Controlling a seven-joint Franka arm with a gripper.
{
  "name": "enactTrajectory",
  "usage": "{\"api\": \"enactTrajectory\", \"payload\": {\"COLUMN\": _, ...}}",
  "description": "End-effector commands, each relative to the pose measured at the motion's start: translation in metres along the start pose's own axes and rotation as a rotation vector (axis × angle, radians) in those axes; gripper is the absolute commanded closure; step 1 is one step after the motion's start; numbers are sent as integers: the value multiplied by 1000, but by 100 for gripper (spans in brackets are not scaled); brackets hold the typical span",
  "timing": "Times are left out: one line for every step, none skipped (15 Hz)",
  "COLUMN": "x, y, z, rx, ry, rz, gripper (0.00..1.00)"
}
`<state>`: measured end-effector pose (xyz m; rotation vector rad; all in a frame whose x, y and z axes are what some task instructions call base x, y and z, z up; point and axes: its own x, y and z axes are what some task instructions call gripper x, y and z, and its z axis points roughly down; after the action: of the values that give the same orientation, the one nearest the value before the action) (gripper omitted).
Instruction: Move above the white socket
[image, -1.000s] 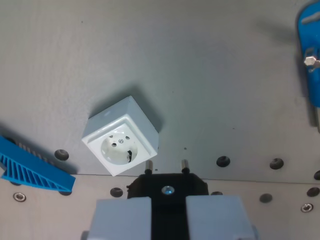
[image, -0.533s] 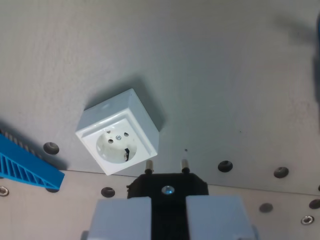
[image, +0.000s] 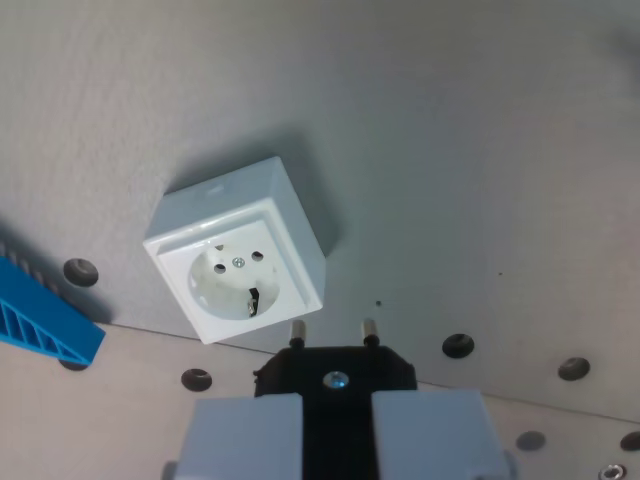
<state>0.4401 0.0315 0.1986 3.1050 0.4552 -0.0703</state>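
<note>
The white socket (image: 238, 255) is a square box with a round two-hole face, lying turned at an angle on the grey plate left of centre. My gripper (image: 335, 425) fills the bottom middle of the wrist view, its grey fingers (image: 245, 435) shut on a black plug (image: 335, 372). The plug's two metal pins (image: 332, 330) point up the picture, just right of and below the socket's lower corner. Plug and socket are apart.
A blue ribbed part (image: 40, 320) pokes in at the left edge. A row of dark screw holes (image: 458, 346) runs across the grey plate (image: 450, 150) near its seam with the lighter board (image: 100, 410) below.
The camera has shifted: the whole scene turned slightly clockwise, the socket looks larger and nearer the plug, and the blue piece at the right edge has left the view. The grip is unchanged.
</note>
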Motion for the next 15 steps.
{"api": "enactTrajectory", "payload": {"x": -9, "y": -5, "z": 13, "rx": -48, "ry": 101, "rz": -192, "gripper": 100}}
{"api": "enactTrajectory", "payload": {"x": -11, "y": -7, "z": 17, "rx": -50, "ry": 99, "rz": -202, "gripper": 100}}
{"api": "enactTrajectory", "payload": {"x": -13, "y": -9, "z": 21, "rx": -51, "ry": 98, "rz": -217, "gripper": 100}}
{"api": "enactTrajectory", "payload": {"x": -15, "y": -11, "z": 25, "rx": -53, "ry": 93, "rz": -228, "gripper": 100}}
{"api": "enactTrajectory", "payload": {"x": -16, "y": -13, "z": 30, "rx": -54, "ry": 90, "rz": -243, "gripper": 100}}
{"api": "enactTrajectory", "payload": {"x": -18, "y": -15, "z": 34, "rx": -55, "ry": 88, "rz": -256, "gripper": 100}}
{"api": "enactTrajectory", "payload": {"x": -20, "y": -16, "z": 38, "rx": -55, "ry": 83, "rz": -268, "gripper": 100}}
{"api": "enactTrajectory", "payload": {"x": -21, "y": -18, "z": 42, "rx": -56, "ry": 81, "rz": -278, "gripper": 100}}
{"api": "enactTrajectory", "payload": {"x": -22, "y": -20, "z": 46, "rx": -57, "ry": 80, "rz": -289, "gripper": 100}}
{"api": "enactTrajectory", "payload": {"x": -24, "y": -21, "z": 49, "rx": -58, "ry": 77, "rz": -297, "gripper": 100}}
{"api": "enactTrajectory", "payload": {"x": -25, "y": -23, "z": 53, "rx": -58, "ry": 77, "rz": -309, "gripper": 100}}
{"api": "enactTrajectory", "payload": {"x": -27, "y": -24, "z": 56, "rx": -60, "ry": 77, "rz": -313, "gripper": 100}}
{"api": "enactTrajectory", "payload": {"x": -29, "y": -26, "z": 60, "rx": -61, "ry": 79, "rz": -321, "gripper": 100}}
{"api": "enactTrajectory", "payload": {"x": -30, "y": -27, "z": 62, "rx": -62, "ry": 78, "rz": -327, "gripper": 100}}
{"api": "enactTrajectory", "payload": {"x": -31, "y": -29, "z": 65, "rx": -64, "ry": 80, "rz": -335, "gripper": 100}}
